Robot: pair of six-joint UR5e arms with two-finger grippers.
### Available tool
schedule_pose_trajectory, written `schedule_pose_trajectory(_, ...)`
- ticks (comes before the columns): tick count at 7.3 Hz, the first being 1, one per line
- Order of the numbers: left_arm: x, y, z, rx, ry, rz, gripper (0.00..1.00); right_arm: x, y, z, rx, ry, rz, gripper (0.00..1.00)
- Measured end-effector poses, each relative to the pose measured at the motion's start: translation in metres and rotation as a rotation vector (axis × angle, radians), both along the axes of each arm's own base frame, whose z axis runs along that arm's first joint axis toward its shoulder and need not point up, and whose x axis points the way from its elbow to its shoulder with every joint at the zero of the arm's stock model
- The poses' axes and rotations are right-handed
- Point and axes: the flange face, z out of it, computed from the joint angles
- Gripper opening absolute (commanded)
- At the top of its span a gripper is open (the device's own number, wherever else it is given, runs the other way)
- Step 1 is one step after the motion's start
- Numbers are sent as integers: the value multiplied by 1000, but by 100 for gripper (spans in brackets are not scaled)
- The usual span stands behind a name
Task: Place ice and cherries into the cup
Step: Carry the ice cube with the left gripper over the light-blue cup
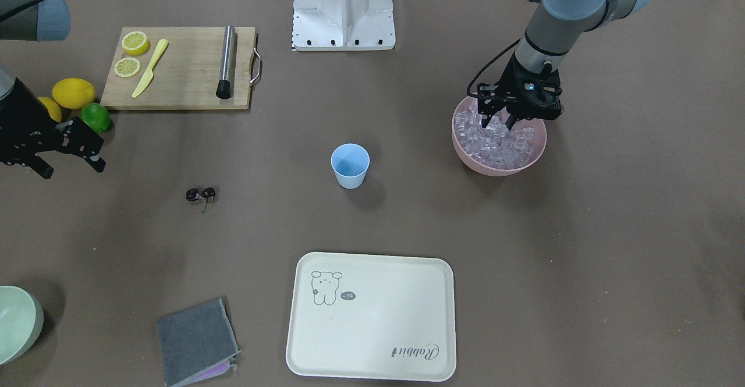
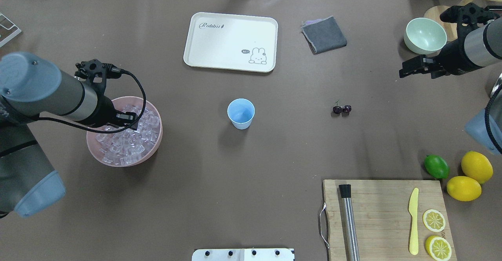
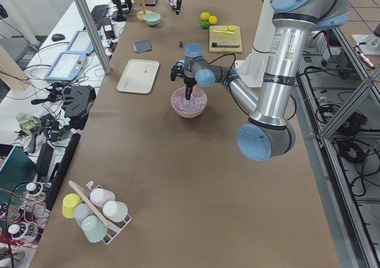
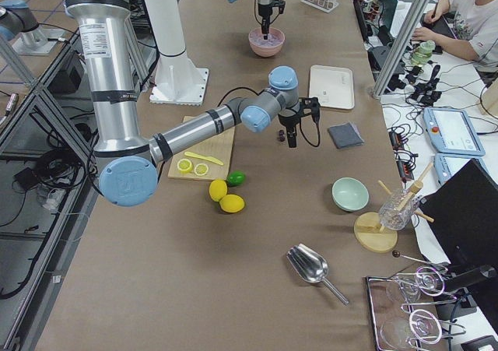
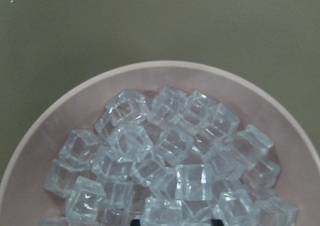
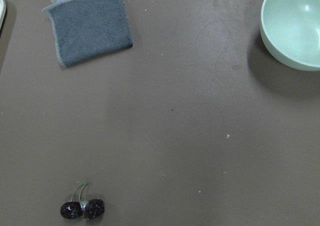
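Where the left arm reaches down, the left tool (image 1: 498, 120) sits inside the bowl (image 1: 495, 169), its fingers apart and their tips just above the ice (image 1: 500, 142). The left wrist view shows ice held between the two tips. The rest of the ice is heaped in this pink bowl, which stands on the surface (image 1: 524, 270) well apart from the cup (image 1: 350, 166), on the cup's side toward the robot's left.

The cup stands upright. The cherries (image 1: 200, 194) lie on the surface on the cup's other side, toward the robot's right, about as far from it as the bowl, the two fruits touching and their stems joined.

The right tool (image 1: 73, 169) hangs farther out from the cup than the cherries, fingers spread and holding nothing.

Beyond the cup, away from the robot, lies the tray (image 2: 219, 45). The cloth (image 2: 324, 34) is also on that far side, toward the robot's right. The board (image 2: 384, 214) is on the cup's near side, toward the robot's right, with a lime (image 2: 436, 166) just past it.
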Motion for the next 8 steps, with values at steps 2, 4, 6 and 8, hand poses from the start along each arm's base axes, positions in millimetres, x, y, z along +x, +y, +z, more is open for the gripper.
schedule_pose_trajectory(2, 28, -46, -82, 7, 57, -7, 0, -2, 0, -2, 3, -1, -3, 99)
schedule_pose_trajectory(4, 85, -74, -159, -30, 85, -12, 0, -3, 0, -4, 8, -4, -4, 99)
schedule_pose_trajectory(6, 134, -51, -189, -58, 103, -11, 0, -4, 0, -7, 11, -7, -7, 99)
schedule_pose_trajectory(8, 174, -35, -197, -52, 105, -32, 0, -3, 0, -5, 9, -5, -6, 99)
